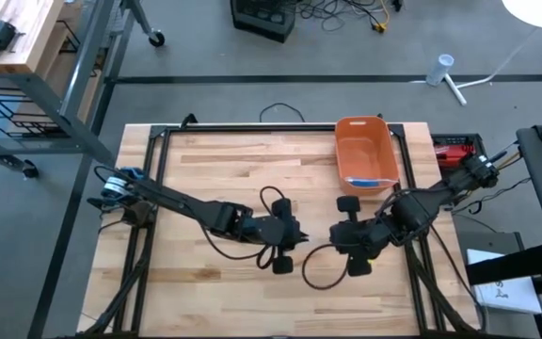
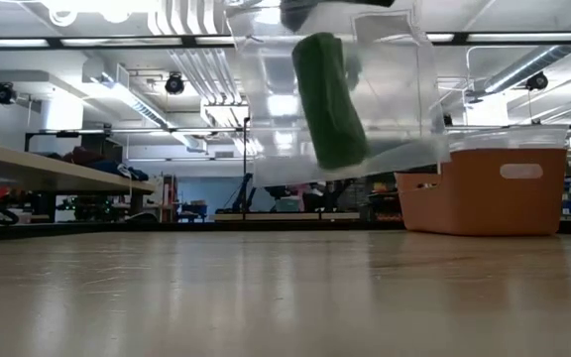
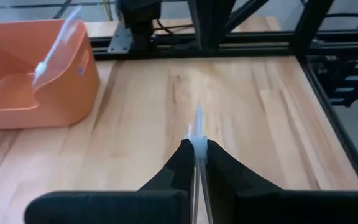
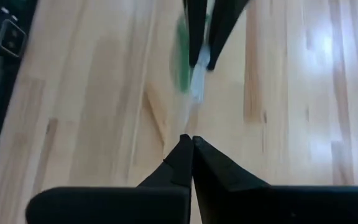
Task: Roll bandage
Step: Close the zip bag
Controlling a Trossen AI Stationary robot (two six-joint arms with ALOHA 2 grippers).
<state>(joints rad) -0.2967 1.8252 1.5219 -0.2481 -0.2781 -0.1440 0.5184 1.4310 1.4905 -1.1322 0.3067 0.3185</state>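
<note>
A clear plastic bag [image 2: 385, 99] with a green bandage roll [image 2: 330, 99] inside hangs above the table in the low view. My left gripper [image 1: 285, 247] and my right gripper [image 1: 351, 243] face each other over the middle of the table's near half, both shut, but only the left one on the bag's film. In the right wrist view the green roll [image 4: 181, 59] shows as a blur beside the film, with the left gripper's fingers [image 4: 194, 37] beyond it. The film itself hardly shows in the high view. My left gripper pinches a thin edge of the clear film [image 3: 198, 127] between its two fingers, coming slanting down from the table's left. The film stands edge-on past the fingertips, clear of the table. My right gripper is shut on nothing just short of the clear film [image 4: 191, 118], slanting down from the table's right. The film runs toward it from the other gripper, off the wood, with the green roll beside it.
An orange bin [image 1: 365, 155] stands at the far right of the table, a clear plastic piece [image 3: 58, 43] sticking out of it. Black frame rails [image 1: 252, 130] border the tabletop. Bare wood lies to the left and near side of both grippers.
</note>
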